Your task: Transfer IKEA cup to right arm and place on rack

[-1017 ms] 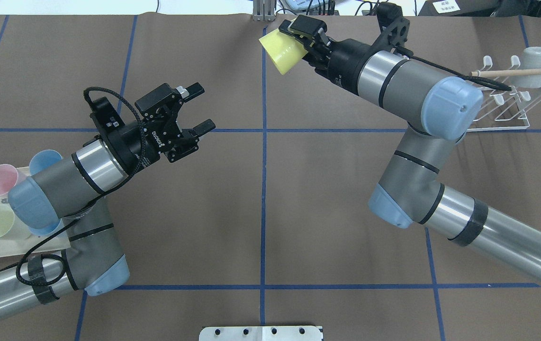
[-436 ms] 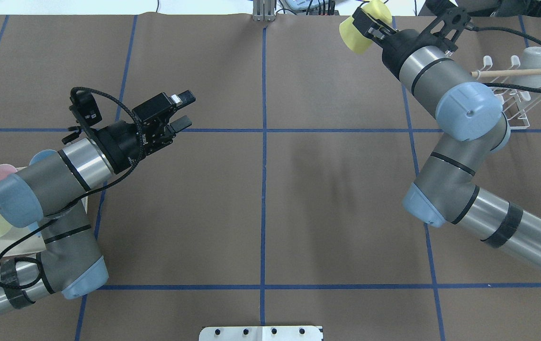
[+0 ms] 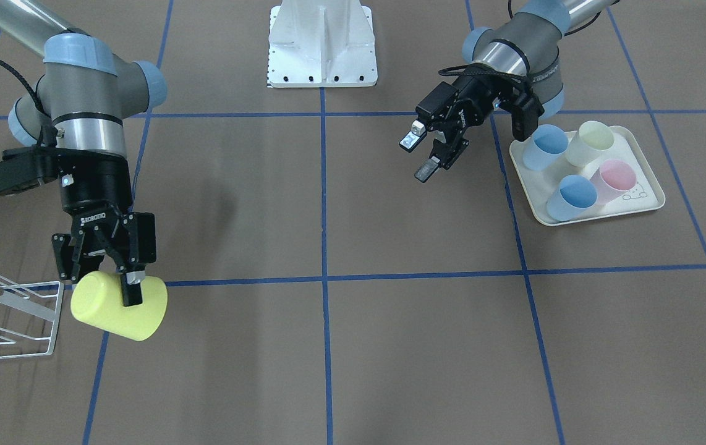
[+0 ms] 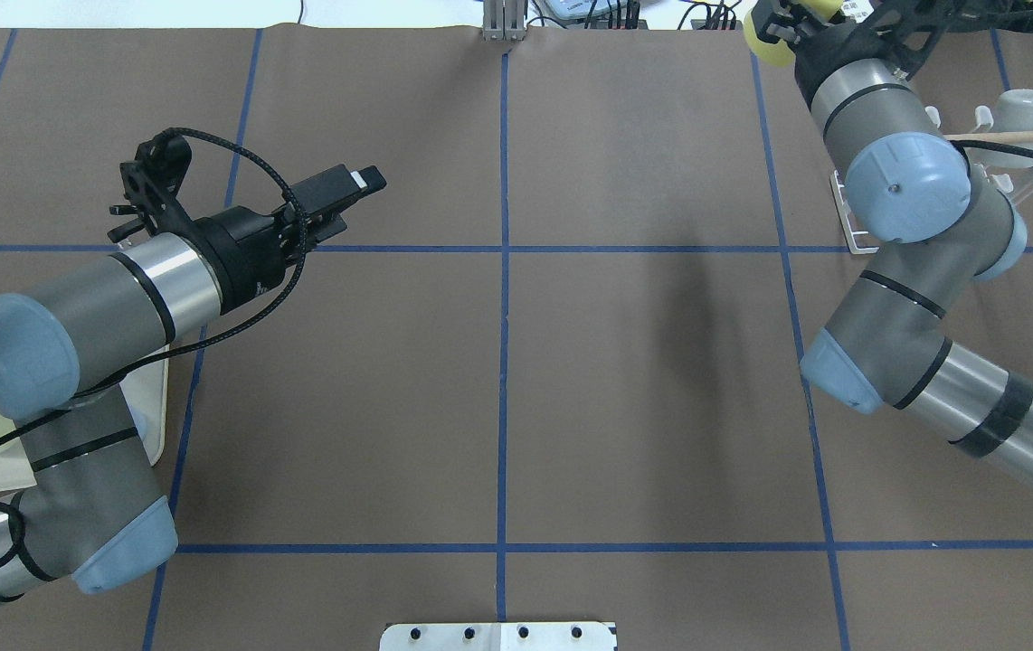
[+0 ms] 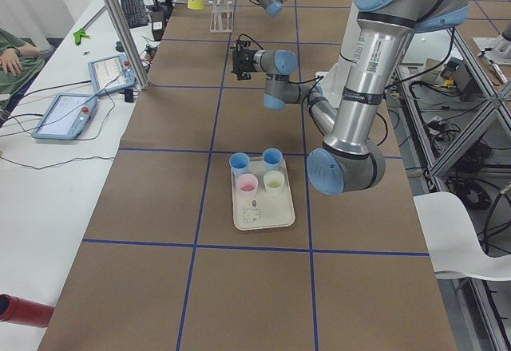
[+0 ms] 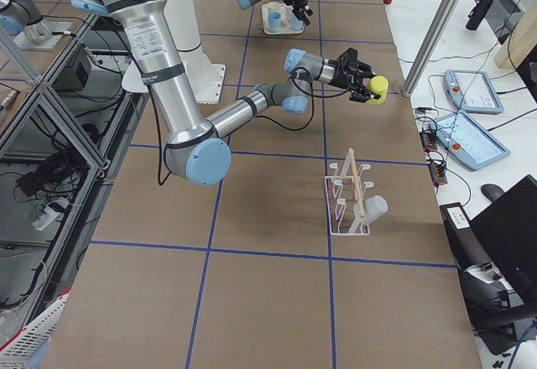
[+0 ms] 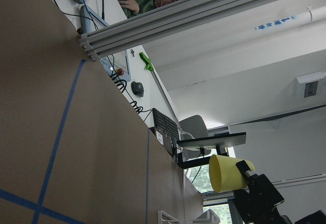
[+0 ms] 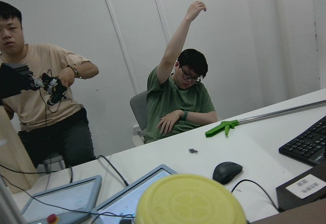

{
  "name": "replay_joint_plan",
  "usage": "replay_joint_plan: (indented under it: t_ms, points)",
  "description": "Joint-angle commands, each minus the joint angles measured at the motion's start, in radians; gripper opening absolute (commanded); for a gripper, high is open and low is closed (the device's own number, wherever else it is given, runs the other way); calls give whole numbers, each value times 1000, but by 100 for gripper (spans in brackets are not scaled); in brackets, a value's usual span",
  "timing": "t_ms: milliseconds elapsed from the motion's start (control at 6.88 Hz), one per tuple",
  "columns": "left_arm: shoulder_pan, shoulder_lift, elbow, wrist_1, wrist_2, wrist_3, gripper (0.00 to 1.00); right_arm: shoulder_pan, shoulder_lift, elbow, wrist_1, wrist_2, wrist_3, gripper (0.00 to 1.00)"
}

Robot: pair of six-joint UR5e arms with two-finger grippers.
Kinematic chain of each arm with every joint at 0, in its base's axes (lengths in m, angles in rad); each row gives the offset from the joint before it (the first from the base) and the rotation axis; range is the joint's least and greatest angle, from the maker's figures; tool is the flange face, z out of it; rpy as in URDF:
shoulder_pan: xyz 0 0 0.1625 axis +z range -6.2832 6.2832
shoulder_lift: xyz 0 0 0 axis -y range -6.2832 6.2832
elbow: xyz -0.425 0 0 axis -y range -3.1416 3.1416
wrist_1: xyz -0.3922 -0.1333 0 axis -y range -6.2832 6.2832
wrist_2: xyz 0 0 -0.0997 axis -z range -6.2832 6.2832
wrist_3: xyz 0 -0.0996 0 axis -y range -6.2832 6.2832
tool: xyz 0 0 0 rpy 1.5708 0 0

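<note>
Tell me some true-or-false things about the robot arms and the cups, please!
1. The right gripper holds the yellow cup. True.
2. The left gripper holds a cup too. False: it is open and empty.
3. Four cups stand on the tray. True.
4. The yellow cup sits on the rack. False: it is held in the air, apart from the rack.

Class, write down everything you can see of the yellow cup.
The yellow cup is plain, tapered and plastic-looking, with no handle. It lies on its side in the air, clamped in the right gripper, one finger across its wall. It hangs near the rack, touching neither rack nor table.
</note>
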Motion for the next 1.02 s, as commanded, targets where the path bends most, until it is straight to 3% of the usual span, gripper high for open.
replay_joint_plan:
  t_ms: [0,145,291,726,872]
  points:
    - [2,-11,-101,247,-5,61,100,87,-95,0,-5,-10,-143,0]
    - [3,-11,-101,249,-5,61,100,126,-123,-2,5,1,-150,0]
    - [5,-9,-93,251,-5,61,100,188,-146,-20,58,94,-183,0]
    - [6,-3,-90,251,-7,63,100,223,-138,-254,298,141,-248,0]
    - [8,-1,-89,251,-10,63,100,223,-144,-264,324,164,-268,0]
